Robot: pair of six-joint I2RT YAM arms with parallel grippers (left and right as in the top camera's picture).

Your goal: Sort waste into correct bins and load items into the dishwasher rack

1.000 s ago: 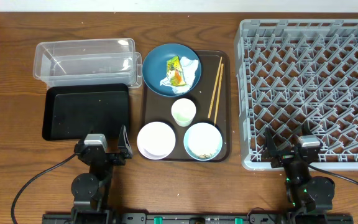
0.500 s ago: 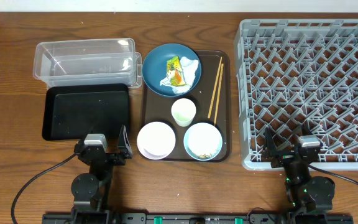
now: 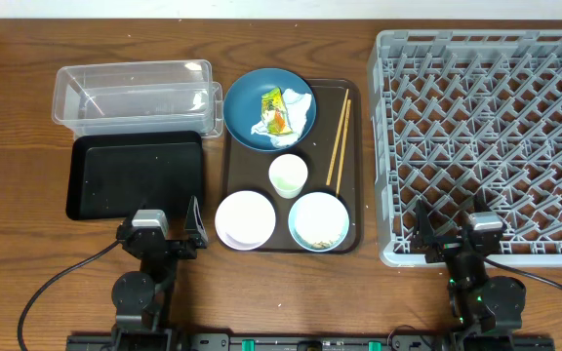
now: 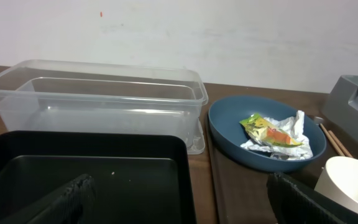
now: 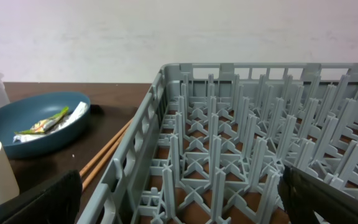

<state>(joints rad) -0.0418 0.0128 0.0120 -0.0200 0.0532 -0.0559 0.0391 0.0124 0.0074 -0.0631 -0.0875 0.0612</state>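
Dark brown wood-grain table, four things sitting straight on it. Far left at the back there's a clear tub, and a black tray is right up against its near side. Just beside those two, in the middle, is a brown serving tray, long side running front to back. Then a thin strip of bare wood, and the big grey rack fills the right side and runs to the picture's edge.

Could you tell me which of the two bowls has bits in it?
The pale blue bowl, right of the white bowl: small specks lie inside it, while the white one looks clean.
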